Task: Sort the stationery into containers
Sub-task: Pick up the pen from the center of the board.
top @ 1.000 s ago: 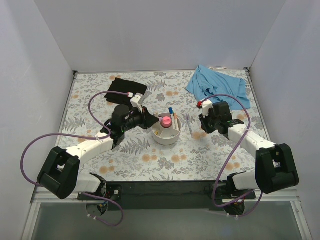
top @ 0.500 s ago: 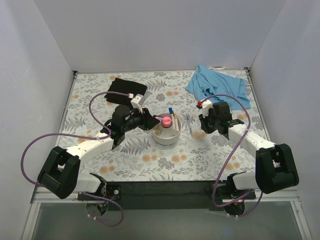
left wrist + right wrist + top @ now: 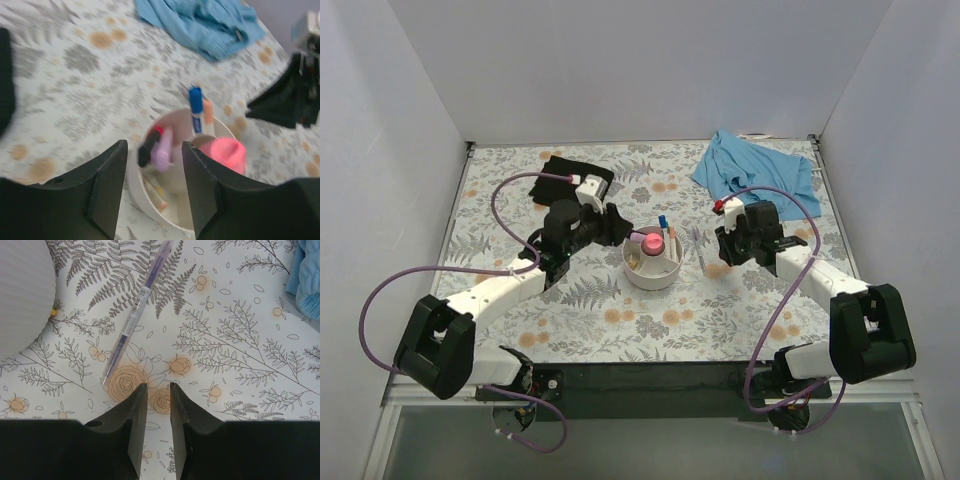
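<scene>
The white compartment bowl [image 3: 653, 268] stands mid-table. In the left wrist view the bowl [image 3: 134, 172] holds a pink-capped bottle [image 3: 227, 153] in its centre cup, a blue-capped pen [image 3: 196, 106], a black-and-red highlighter [image 3: 148, 146], a pale pink tube [image 3: 163, 150] and thin tan pieces [image 3: 161, 193]. My left gripper [image 3: 613, 229] [image 3: 154, 147] hovers open and empty just left of the bowl. A thin purple-tinted pen [image 3: 698, 249] [image 3: 136, 312] lies on the table right of the bowl. My right gripper [image 3: 724, 248] [image 3: 157, 386] is empty, its jaws a narrow gap apart, just right of the pen.
A blue cloth [image 3: 756, 170] lies at the back right. A flat black pouch [image 3: 570, 176] lies at the back left. The bowl's wall [image 3: 20, 295] fills the upper left of the right wrist view, with a tiny yellow bit [image 3: 52, 312] beside it.
My left gripper has drawn back and up from the bowl's left rim, towards the far left. The right arm has barely moved.
</scene>
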Available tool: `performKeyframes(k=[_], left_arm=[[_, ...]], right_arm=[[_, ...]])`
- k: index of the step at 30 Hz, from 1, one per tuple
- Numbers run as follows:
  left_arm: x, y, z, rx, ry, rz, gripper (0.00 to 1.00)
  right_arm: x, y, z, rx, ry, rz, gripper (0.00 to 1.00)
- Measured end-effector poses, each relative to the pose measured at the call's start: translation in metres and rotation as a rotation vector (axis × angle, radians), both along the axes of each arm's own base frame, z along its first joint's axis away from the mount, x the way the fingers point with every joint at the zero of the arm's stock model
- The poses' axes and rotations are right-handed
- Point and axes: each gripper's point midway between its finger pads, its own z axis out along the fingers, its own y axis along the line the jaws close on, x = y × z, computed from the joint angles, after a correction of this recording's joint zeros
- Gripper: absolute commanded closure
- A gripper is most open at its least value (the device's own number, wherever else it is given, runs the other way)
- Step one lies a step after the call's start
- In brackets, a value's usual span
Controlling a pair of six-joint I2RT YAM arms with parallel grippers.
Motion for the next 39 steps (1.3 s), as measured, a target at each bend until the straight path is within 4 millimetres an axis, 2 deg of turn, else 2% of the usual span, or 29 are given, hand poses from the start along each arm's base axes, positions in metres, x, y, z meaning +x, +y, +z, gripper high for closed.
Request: performKeyframes(k=[1,3,6,10,14,20,28,39], left_arm=[[0.011,0.007,0.009,0.016,-0.037,0.049,0.45],[0.034,0.028,0.028,0.038,-0.108,0.17,0.44],[0.062,0.072,0.043,0.049,-0.14,0.357,0.44],[0.076,0.126,0.03,0.052,-0.062,0.54,0.45],[0.073,0.156,0.013,0.054,0.003,0.636,0.46],[0.065,0.166,0.0,0.069,0.043,0.662,0.47],[0.058,0.166,-0.011,0.068,0.071,0.661,0.47],[0.058,0.169,-0.013,0.067,0.077,0.666,0.48]], right_arm=[[0.002,0.002,0.0,0.009,0.007,-0.004,0.66],[0.008,0.006,-0.001,0.022,0.018,-0.011,0.66],[0.021,0.012,-0.005,0.037,0.048,-0.03,0.66],[0.04,0.017,-0.013,0.042,0.081,-0.057,0.66],[0.061,0.024,-0.016,0.05,0.095,-0.082,0.66],[0.08,0.038,-0.019,0.056,0.103,-0.094,0.66],[0.082,0.069,-0.018,0.063,0.108,-0.07,0.66],[0.082,0.067,-0.021,0.059,0.121,-0.109,0.64]])
